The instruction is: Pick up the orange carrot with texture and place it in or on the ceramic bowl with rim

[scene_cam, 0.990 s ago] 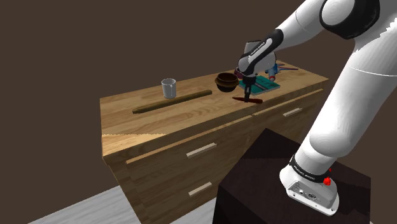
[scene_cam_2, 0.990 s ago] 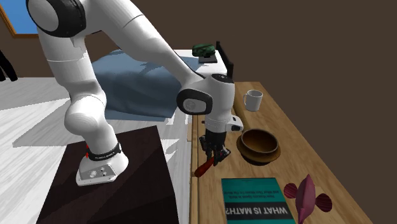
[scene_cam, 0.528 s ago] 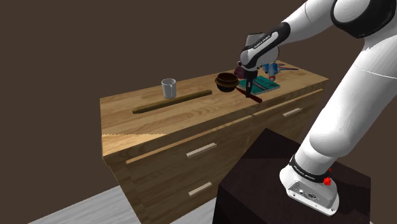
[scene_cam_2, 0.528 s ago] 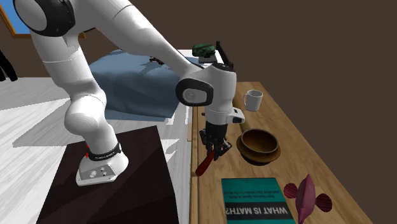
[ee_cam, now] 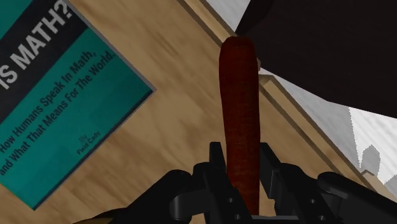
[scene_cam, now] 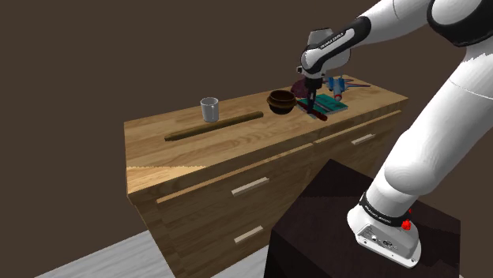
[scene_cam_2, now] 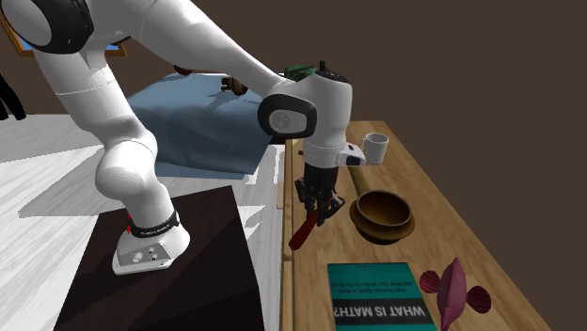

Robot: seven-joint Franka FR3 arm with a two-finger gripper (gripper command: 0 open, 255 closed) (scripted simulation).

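Clasping a long, slim carrot (ee_cam: 240, 95) between its two black fingers, the all-black gripper (ee_cam: 240, 156) hangs above the front edge of the light wooden dresser (scene_cam: 237, 138). The fingers are clenched on the carrot's upper end, one on each side.

The carrot looks dark red-brown rather than bright orange, with a dull, faintly mottled skin and a rounded free end. It is nearly even in thickness along its length. In the second exterior view the carrot (scene_cam_2: 303, 230) slants down from the gripper (scene_cam_2: 318, 209), its lower end over the dresser's front edge.

A round brown bowl with a thick rim (scene_cam_2: 358, 211) stands on the dresser top just beside the gripper, on the side away from the front edge. A teal book with white lettering (scene_cam_2: 372, 291) lies flat near the bowl, close to the front edge. A purple fish-shaped object (scene_cam_2: 453, 290) lies just beside the book. A white mug (scene_cam_2: 374, 147) stands beyond the bowl.

In the shoulder view the gripper (scene_cam: 311, 99) hangs just beside the bowl (scene_cam: 279, 94), near the dresser's far end.
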